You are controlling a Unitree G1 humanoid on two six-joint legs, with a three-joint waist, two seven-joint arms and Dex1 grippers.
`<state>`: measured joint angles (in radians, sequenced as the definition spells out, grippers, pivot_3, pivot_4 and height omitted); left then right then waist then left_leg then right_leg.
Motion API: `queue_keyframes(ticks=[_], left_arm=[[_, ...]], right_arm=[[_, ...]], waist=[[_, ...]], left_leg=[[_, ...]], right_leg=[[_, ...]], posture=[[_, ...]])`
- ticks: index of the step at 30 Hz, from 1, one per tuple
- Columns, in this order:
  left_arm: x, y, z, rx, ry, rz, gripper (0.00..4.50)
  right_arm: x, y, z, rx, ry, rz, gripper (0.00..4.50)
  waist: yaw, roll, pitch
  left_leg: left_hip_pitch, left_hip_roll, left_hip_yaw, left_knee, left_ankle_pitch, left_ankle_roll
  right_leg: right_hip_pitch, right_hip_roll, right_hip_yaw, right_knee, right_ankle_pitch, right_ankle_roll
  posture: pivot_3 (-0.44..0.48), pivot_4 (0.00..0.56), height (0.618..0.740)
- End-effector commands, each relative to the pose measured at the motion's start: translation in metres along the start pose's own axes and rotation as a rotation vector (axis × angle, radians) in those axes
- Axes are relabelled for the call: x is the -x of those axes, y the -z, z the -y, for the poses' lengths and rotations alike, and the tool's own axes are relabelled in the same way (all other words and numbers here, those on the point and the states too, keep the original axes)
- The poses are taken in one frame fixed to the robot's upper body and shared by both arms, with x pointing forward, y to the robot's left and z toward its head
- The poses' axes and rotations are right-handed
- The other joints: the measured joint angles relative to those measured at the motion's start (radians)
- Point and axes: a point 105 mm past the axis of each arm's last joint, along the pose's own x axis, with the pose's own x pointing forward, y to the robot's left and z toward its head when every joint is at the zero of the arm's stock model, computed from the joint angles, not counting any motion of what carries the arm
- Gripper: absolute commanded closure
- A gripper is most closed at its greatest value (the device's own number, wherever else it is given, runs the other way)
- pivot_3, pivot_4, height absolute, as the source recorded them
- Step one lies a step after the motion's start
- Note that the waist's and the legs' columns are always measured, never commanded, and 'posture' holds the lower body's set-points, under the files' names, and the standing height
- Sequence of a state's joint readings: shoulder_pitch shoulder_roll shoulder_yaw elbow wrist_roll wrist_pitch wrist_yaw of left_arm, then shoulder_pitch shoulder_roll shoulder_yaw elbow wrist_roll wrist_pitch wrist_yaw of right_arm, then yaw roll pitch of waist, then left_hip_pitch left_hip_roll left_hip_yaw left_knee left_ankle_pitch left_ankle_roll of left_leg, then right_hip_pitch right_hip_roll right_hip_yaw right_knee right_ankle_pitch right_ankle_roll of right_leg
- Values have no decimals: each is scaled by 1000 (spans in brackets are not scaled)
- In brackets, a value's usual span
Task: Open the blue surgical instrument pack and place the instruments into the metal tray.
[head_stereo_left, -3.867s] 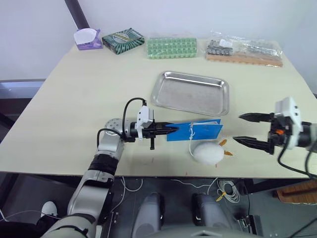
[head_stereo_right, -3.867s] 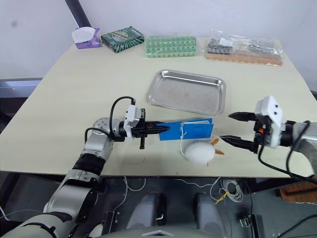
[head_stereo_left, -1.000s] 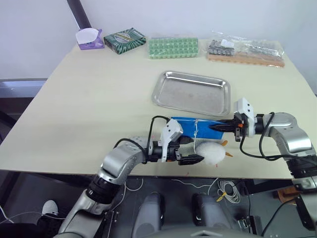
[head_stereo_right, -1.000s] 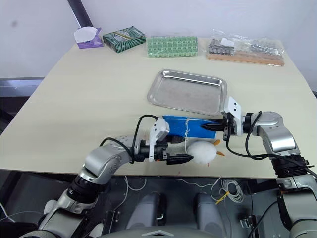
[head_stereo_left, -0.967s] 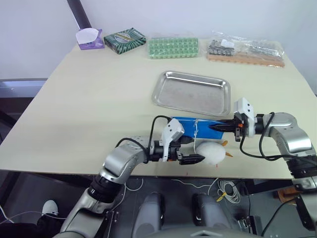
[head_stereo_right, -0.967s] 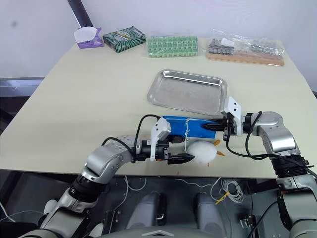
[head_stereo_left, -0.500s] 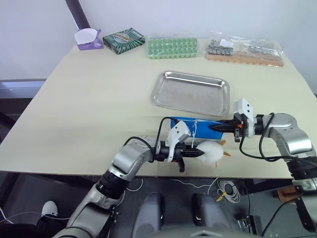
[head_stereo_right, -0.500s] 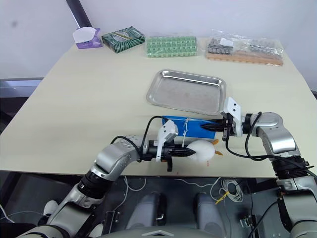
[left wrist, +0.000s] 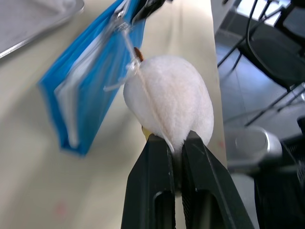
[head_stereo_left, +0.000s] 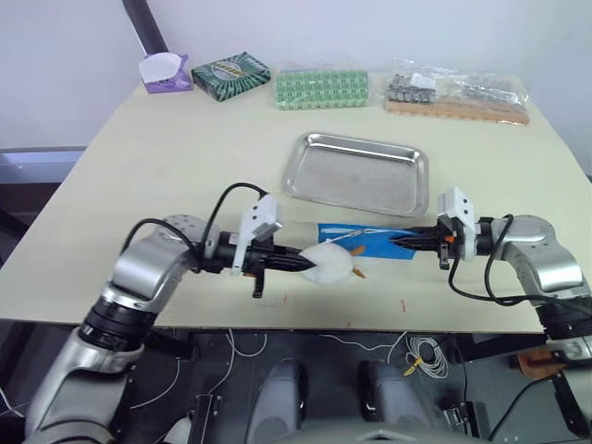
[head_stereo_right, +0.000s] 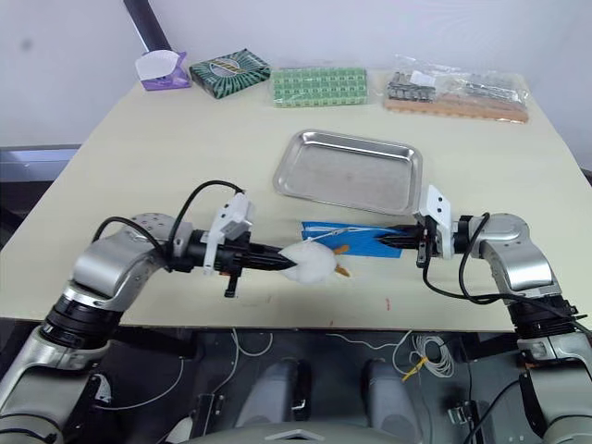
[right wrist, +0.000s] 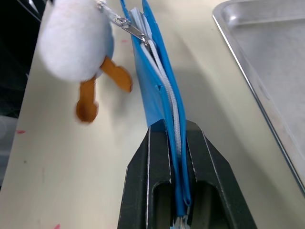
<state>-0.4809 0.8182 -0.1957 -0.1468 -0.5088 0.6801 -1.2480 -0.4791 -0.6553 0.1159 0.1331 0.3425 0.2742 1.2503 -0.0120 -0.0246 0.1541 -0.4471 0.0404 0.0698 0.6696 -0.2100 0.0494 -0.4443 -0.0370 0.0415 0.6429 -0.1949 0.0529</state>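
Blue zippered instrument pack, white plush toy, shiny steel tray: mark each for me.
blue zippered instrument pack (head_stereo_left: pixel 379 239): left eye view, flat side.
white plush toy (left wrist: pixel 169 107): left wrist view, body.
shiny steel tray (head_stereo_right: pixel 349 172): right eye view, bare floor.

A: Right gripper (right wrist: pixel 177 143) clamped tight on the blue surgical instrument pack (right wrist: pixel 155 81), fingers pinching its zipped edge!

B: And look, a white plush toy (right wrist: pixel 76 40) with orange feet hangs off the zipper pull, above the table (right wrist: pixel 66 181).

A: Metal tray (right wrist: pixel 267 62) just beside the pack, rim gleaming.

A robot test lab. A bare pale tabletop (head_stereo_left: pixel 166 176) stands against white walls. Cables (head_stereo_left: pixel 421 351) trail on the floor below.
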Motion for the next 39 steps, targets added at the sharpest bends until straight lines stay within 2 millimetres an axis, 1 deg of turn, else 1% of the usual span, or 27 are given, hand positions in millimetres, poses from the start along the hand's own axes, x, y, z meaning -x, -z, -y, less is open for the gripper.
queue_keyframes(ticks=[1, 4, 7, 16, 22, 26, 29, 36, 39], left_arm=[[25, -3, -10, -33, -65, -13, 4452], [40, 5, -18, -39, -113, -55, 4452], [47, 9, -23, -44, -138, -70, 4452], [43, 5, -24, -64, -148, -46, 4452], [51, -7, -31, -99, -176, -30, 4452], [53, -13, -28, -114, -141, -45, 4452], [56, -15, -26, -124, -120, -70, 4452], [62, -10, -16, -118, -29, -158, 4452], [65, -9, -18, -121, -24, -179, 4452]], right_arm=[[10, 5, 5, -9, 47, -23, 4500], [12, 6, 5, -13, 50, -26, 4500], [13, 8, 6, -16, 50, -28, 4500], [10, 6, 3, -5, 25, -27, 4500], [7, 6, -4, 38, -22, -62, 4500], [4, 7, -5, 55, -36, -79, 4500], [3, 6, -5, 65, -42, -78, 4500], [1, 4, 0, 81, -24, -85, 4500], [0, 3, 0, 84, -29, -83, 4500]], waist=[[0, 0, 0], [-2, 0, 0], [-1, 0, 0], [0, 0, 0], [0, 0, 0], [0, 0, 0], [-1, 0, 0], [-1, 0, 0], [6, 0, 0]], left_leg=[[0, 0, 0, 0, 0, 0], [0, 0, 0, 0, 0, 0], [0, 0, 1, 0, 0, 0], [0, 0, 1, 0, 0, 0], [0, 0, 1, 0, 0, 0], [0, 0, 1, 0, 0, 0], [0, 0, 1, 0, 0, 0], [0, 0, 1, 0, 0, 0], [0, 0, 1, 0, 0, 0]], right_leg=[[0, 0, 0, 0, 0, 0], [0, 0, 0, 0, 0, 0], [0, 0, 0, 0, 0, 0], [0, 0, 0, 0, 0, 0], [0, 0, 0, 0, 0, 0], [0, 0, 0, 0, 0, 0], [0, 0, 0, 0, 0, 0], [-1, 0, 0, 0, 0, 0], [0, 0, 0, 0, 0, 0]], posture=[[0, 150, 740], [0, 150, 740], [0, 150, 740], [0, 150, 740], [0, 150, 740], [0, 150, 740], [0, 150, 740], [0, 150, 740], [0, 150, 740]])
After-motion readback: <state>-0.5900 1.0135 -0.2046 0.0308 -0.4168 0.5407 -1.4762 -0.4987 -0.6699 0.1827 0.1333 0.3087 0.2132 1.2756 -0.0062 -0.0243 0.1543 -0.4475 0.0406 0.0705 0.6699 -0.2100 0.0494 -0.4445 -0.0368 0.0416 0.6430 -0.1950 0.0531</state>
